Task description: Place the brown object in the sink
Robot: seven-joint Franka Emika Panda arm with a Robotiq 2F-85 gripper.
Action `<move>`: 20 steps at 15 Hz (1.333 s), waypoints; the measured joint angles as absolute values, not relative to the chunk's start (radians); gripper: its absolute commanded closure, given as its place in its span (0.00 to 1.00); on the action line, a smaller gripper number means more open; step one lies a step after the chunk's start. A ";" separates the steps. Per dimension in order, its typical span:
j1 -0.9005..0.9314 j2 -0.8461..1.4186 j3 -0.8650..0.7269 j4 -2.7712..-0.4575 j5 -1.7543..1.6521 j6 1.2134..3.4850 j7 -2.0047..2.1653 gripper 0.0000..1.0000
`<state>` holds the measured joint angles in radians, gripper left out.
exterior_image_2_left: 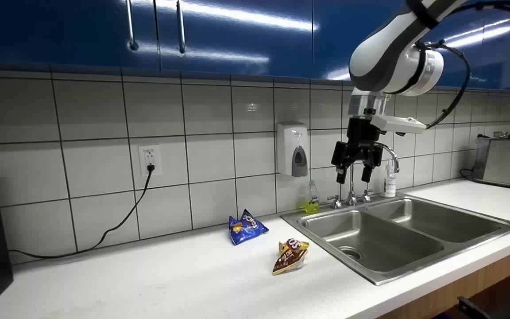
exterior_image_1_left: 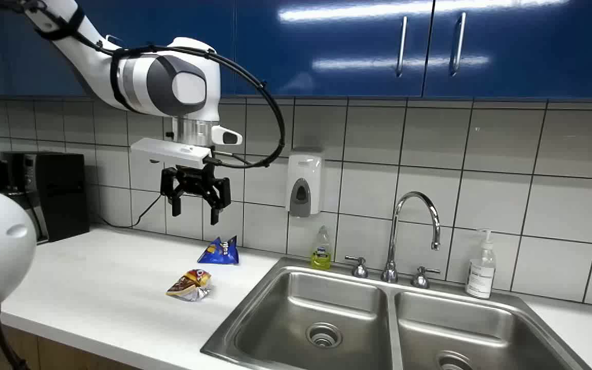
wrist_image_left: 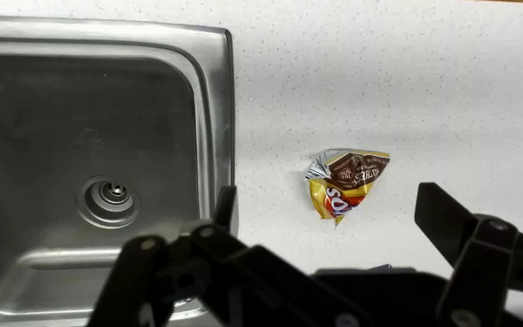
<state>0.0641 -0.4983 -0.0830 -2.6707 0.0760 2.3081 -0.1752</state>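
The brown object is a crumpled brown, yellow and silver snack bag. It lies on the white counter beside the sink in both exterior views (exterior_image_1_left: 189, 284) (exterior_image_2_left: 291, 257). In the wrist view the bag (wrist_image_left: 350, 175) lies ahead of the fingers and between them sideways. The stainless double-basin sink shows in both exterior views (exterior_image_1_left: 255, 307) (exterior_image_2_left: 332, 253); its corner and one drain show in the wrist view (wrist_image_left: 218, 113). My gripper (exterior_image_1_left: 196, 213) hangs high above the counter, pointing down. In the wrist view my gripper (wrist_image_left: 326, 197) is open and empty, its fingers wide apart.
A blue snack bag (exterior_image_1_left: 219, 252) lies near the tiled wall. A green soap bottle (exterior_image_1_left: 321, 249), a gooseneck faucet (exterior_image_1_left: 393, 236) and a pump bottle (exterior_image_1_left: 482, 267) stand along the sink's back edge. A wall dispenser (exterior_image_1_left: 304, 182) hangs above. Blue cabinets (exterior_image_1_left: 337, 46) overhang the counter.
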 measured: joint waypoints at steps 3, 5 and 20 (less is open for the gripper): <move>0.064 -0.497 -0.083 -2.671 0.076 2.308 -0.175 0.00; 0.064 -0.497 -0.083 -2.671 0.076 2.308 -0.175 0.00; 0.034 -0.444 0.005 -2.672 -0.092 2.307 -0.059 0.00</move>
